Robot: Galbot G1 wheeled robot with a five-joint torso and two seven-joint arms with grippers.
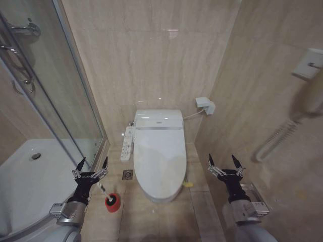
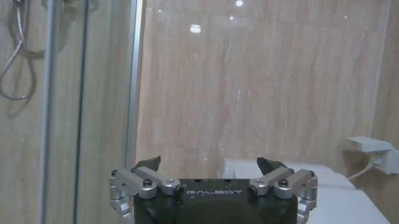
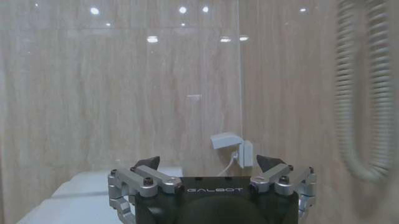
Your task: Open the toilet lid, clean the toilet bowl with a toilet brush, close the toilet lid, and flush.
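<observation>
Left gripper [image 1: 93, 164]: raised in the air on the toilet's left side, fingers spread wide with nothing between them; the wrist view shows the same two dark tips [image 2: 148, 163] held well apart
Right gripper [image 1: 224, 162]: raised on the toilet's right side at about the same height as the other, fingers also spread wide and holding nothing; its wrist view shows both tips [image 3: 145, 163] parted
Toilet lid [image 1: 159, 154]: down and shut over the seat, lying between the two pairs of fingers and apart from both
Toilet bowl [image 1: 156, 195]: under the shut lid, only its white front edge visible, between the two grippers
Button panel [image 1: 127, 143]: narrow white strip at the bowl's side, beyond the left fingers and between them and the lid
Toilet brush [image 1: 101, 189]: standing in its holder with the slim pale handle leaning up toward the left fingers, just below them, not touching
Red holder [image 1: 112, 202]: round, on the floor below the left fingers, near the left front of the bowl
Shower glass [image 1: 60, 91]: outward of the left fingers, with the white shower tray [image 1: 30, 186] behind it
Wall socket [image 1: 206, 105]: white box on the tiled wall beyond the right fingers, a cable running from it toward the toilet
Wall phone cord [image 1: 276, 138]: coiled, on the wall outward of the right fingers
</observation>
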